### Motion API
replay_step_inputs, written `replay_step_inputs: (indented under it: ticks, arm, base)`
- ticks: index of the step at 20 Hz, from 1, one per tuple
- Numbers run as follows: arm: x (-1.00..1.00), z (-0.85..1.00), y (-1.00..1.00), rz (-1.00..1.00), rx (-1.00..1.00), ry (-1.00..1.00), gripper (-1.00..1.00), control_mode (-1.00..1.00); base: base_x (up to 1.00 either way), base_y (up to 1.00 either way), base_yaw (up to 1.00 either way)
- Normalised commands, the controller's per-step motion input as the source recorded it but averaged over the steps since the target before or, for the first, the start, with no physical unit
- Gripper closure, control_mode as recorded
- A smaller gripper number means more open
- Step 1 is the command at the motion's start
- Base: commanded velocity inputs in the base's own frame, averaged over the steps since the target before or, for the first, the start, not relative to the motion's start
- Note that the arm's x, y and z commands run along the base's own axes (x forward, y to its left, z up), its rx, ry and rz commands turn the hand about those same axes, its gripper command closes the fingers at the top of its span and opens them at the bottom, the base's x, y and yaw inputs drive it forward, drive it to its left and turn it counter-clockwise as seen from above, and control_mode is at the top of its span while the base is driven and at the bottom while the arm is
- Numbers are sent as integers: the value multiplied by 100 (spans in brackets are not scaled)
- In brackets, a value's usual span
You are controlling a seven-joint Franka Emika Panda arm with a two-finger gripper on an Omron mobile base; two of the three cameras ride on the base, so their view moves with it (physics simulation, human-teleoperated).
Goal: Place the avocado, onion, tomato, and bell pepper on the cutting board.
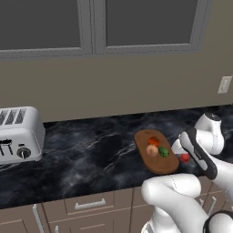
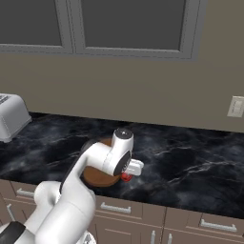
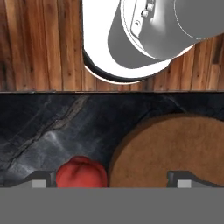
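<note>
The brown oval cutting board lies on the dark counter. On it sit an orange-red tomato, the peach-tan onion and the dark-green avocado. A red, lobed bell pepper rests on the counter just off the board's right edge. My gripper hovers above that edge, over the pepper. In the hand view the gripper is open. The pepper lies between its fingertips, close to the left one, and the board lies under the right one. In the right base view the arm hides most of the board, with the pepper below the hand.
A silver toaster stands at the counter's far left. The wall and a window rise behind the counter, with an outlet at the right. Wooden drawers run below the front edge.
</note>
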Motion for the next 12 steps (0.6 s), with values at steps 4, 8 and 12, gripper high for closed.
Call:
replay_step_inputs:
  ticks: [4,8,12]
  arm:
    - [8,-1,-4,10,0,0,-100,-100]
    - [6,0,-9,9,0,0,-100,-100]
    - [0,0,-11,5,0,0,-100,-100]
  base:
    - [0,0,0]
    - [0,0,0]
    - [0,0,0]
